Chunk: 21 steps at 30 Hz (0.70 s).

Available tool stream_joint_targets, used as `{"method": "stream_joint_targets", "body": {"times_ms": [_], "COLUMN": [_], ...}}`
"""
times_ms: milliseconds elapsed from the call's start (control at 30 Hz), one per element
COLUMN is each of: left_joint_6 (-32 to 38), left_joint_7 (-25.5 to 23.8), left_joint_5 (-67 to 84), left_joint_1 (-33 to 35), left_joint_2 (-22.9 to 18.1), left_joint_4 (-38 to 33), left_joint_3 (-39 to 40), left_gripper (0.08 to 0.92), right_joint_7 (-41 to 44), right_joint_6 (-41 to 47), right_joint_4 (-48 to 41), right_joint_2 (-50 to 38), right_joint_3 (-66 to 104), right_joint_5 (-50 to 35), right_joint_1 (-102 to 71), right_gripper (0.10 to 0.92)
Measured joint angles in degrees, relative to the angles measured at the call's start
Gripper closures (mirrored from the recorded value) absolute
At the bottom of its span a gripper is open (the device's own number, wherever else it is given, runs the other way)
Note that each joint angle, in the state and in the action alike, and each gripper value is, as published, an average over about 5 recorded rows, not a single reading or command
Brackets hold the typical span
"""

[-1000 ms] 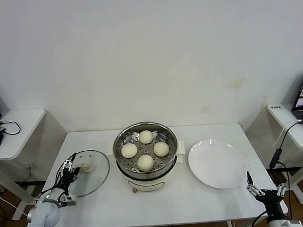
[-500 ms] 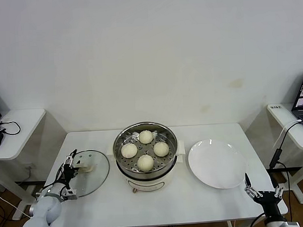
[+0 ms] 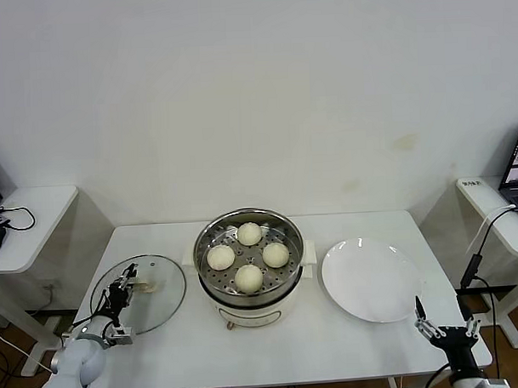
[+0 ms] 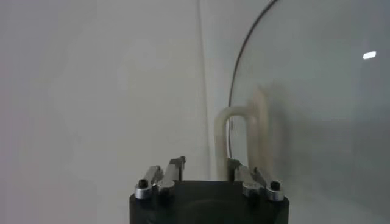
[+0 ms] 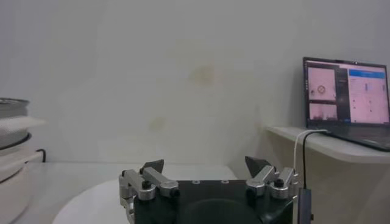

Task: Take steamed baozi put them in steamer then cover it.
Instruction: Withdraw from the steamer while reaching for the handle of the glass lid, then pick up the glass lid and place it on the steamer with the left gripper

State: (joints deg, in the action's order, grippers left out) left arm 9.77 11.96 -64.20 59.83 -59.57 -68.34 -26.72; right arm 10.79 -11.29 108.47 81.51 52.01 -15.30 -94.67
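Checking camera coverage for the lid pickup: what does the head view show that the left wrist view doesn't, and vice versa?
Head view only: the steamer with four baozi on its tray, the empty white plate, the table, and the right gripper, open at the table's right front corner.

Left wrist view only: the arch of the lid's cream handle close up.

Both: the glass lid with its handle, and the left gripper at that handle.

White worktop carries three items in a row: glass cover lying flat at robot's left, steamer on its cream base in the middle, white plate at right. All apart, none touching.
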Motion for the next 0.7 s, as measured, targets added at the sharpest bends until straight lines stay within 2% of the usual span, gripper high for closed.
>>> {"method": "stream_joint_targets", "body": {"times_ms": [133,233,467,700], "left_joint_6": [-0.16,-0.66,-2.42,-5.42], "left_joint_7": [0.57,0.69,-0.17,-3.28], "left_joint_5": [0.73,1.60,4.82,8.72], "left_joint_1": [1.61,3.35,8.93,14.40], "left_joint_2": [0.01,0.41,1.89,4.04], "left_joint_4": [-2.19,-4.84,-12.99,-21.94], "left_joint_3": [-1.17,-2.37,-6.52,-12.41], "left_gripper": [0.812,0.846,0.847,0.847], "right_joint_7": [0.01,0.03,0.16,0.45], "right_joint_6": [0.01,0.01,0.17,0.25], "right_joint_4": [0.19,0.27,0.13,0.23], "right_joint_2": [-0.35,-0.77,-1.75,-2.60], "right_joint_3": [-0.41,-0.85,-1.86,-3.17], "right_joint_5": [0.07,0.11,-0.07,0.20], "right_joint_1": [-0.08,-0.14,0.16,0.29], "right_gripper": [0.203,0.203,0.203,0.203]}}
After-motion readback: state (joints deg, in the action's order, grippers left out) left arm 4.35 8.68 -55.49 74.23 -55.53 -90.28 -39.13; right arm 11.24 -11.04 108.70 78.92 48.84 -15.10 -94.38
